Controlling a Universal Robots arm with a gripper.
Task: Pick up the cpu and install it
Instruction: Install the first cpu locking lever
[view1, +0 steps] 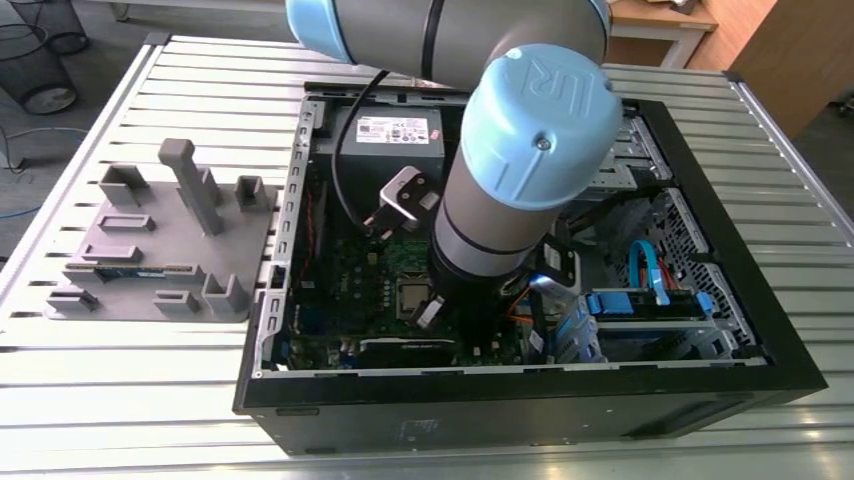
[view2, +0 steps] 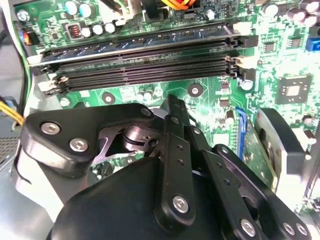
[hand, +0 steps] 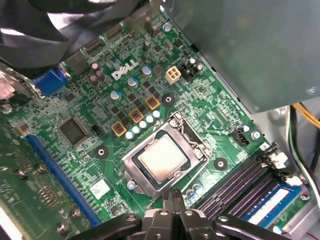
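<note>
Lying seated in the motherboard socket (hand: 131, 166), the cpu (hand: 164, 159) is near the gripper (hand: 174, 194), which appears closed together and empty. In the exterior view, the socket is near frame centre.

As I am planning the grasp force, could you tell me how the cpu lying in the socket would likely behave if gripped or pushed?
The cpu looks like a thin, flat plate, so probably stiff and light, with no tendency to roll. Its smooth metal top likely makes it slippery. Lying inside the socket frame, it would probably resist sideways pushes.
</note>
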